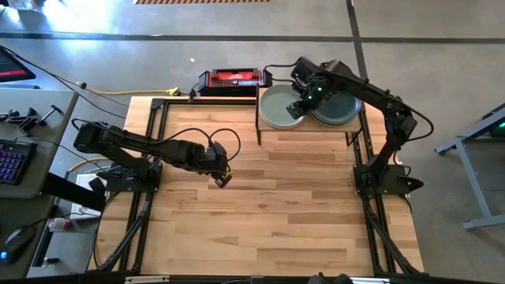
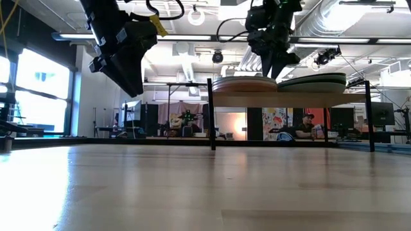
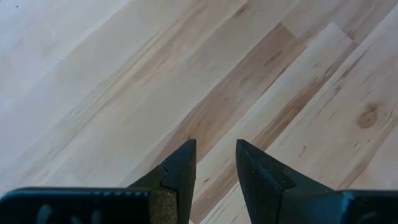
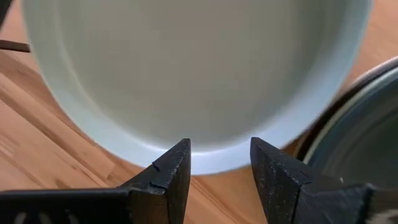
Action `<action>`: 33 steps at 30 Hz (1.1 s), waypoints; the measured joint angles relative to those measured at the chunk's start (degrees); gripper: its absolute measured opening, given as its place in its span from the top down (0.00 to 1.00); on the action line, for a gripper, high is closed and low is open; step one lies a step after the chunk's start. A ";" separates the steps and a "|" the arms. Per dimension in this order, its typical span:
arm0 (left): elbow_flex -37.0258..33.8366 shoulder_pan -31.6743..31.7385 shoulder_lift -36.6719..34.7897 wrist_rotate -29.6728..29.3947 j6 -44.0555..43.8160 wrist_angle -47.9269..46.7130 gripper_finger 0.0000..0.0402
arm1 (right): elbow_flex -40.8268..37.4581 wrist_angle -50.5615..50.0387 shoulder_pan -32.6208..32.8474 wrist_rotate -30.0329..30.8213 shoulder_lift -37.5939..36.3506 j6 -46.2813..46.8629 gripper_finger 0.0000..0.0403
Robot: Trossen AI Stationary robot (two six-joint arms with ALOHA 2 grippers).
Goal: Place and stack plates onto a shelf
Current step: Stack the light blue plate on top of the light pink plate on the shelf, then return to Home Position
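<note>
The shelf (image 1: 316, 128) stands at the table's far edge and carries two stacks of plates side by side. The left stack has a light green plate (image 1: 278, 108) on top. A darker grey-green plate (image 1: 341, 109) tops the right stack. In the low view the stacks (image 2: 241, 83) (image 2: 314, 81) rest flat on the board (image 2: 289, 94). My right gripper (image 1: 298, 105) (image 4: 217, 146) is open just above the light green plate's rim (image 4: 211, 158), on the side nearest the other stack. My left gripper (image 1: 222, 178) (image 3: 216, 146) hangs open over bare tabletop, left of the middle.
A red and black device (image 1: 233, 79) with a yellow cable sits behind the table's far edge, left of the shelf. Black frame rails (image 1: 150, 126) (image 1: 364, 158) run along both sides of the wooden tabletop (image 1: 276, 213). The shelf's thin black legs (image 2: 211, 115) stand on the table.
</note>
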 joint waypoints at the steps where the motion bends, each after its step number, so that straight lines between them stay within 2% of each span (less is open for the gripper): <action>1: 0.00 0.00 -0.01 0.00 0.18 0.15 0.75 | 0.00 0.06 0.00 0.01 -0.34 0.26 0.65; 6: 1.44 -0.01 -2.62 -0.06 4.04 0.54 0.75 | 0.00 0.12 -0.09 0.02 -2.60 -0.22 0.65; 10: 3.94 -0.13 -7.83 -2.53 8.50 0.64 0.75 | 0.00 0.15 -0.06 -0.24 -5.11 -3.57 0.65; 14: 5.50 -0.14 -15.33 -5.96 13.69 0.62 0.75 | 0.00 0.19 0.97 -0.24 -7.63 -9.18 0.65; 18: 5.68 -0.12 -24.21 -6.80 18.19 0.46 0.75 | 0.00 -0.16 1.65 -0.45 -10.55 -12.56 0.65; 25: 5.62 -0.12 -38.60 -6.40 25.37 0.25 0.75 | 0.00 -5.00 1.62 0.59 -14.66 -9.49 0.65; 33: 1.72 -0.12 -53.54 -5.99 29.51 0.62 0.75 | 0.00 7.07 5.42 2.22 -23.84 -14.29 0.65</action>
